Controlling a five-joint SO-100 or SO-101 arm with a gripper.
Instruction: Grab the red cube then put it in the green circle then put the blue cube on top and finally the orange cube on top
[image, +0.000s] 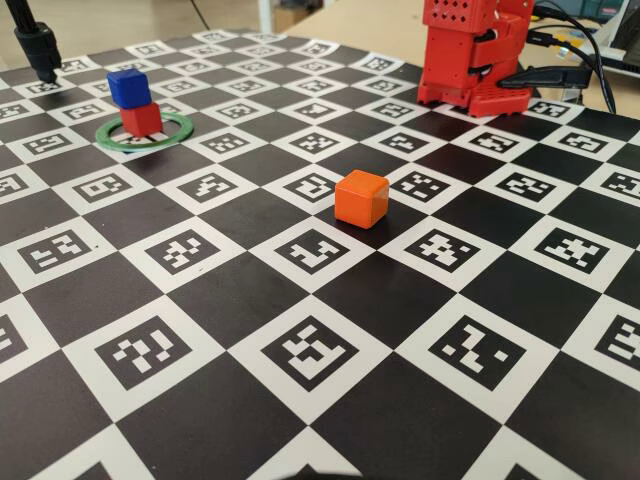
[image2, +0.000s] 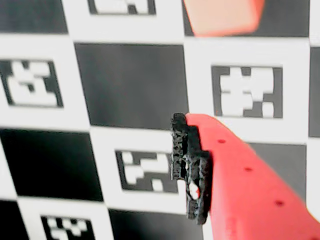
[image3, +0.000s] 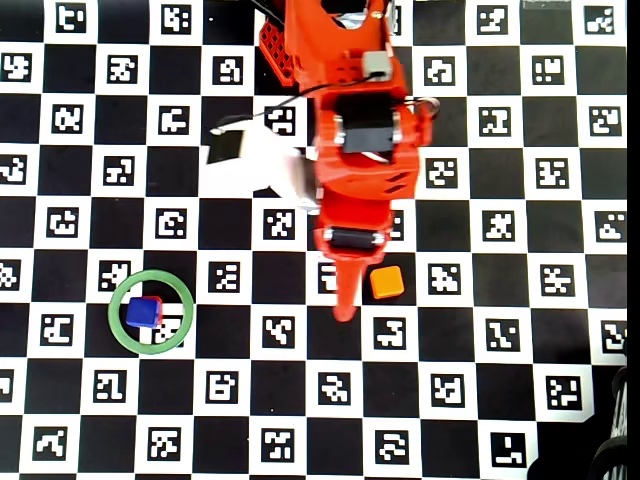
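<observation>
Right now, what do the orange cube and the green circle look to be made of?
The orange cube looks like smooth moulded plastic: a soft sheen on its top face and rounded edges, though painted wood is possible. The green circle looks like a thin, flat, matte ring, perhaps plastic or card; the views leave that open.

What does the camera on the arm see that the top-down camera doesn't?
Only the wrist view shows the hand's black-padded finger up close. Only the overhead view shows the blue cube stacked on the red cube inside the green circle, plus the whole arm. Both show the orange cube, blurry at the wrist view's top edge, and the checkered board.
</observation>
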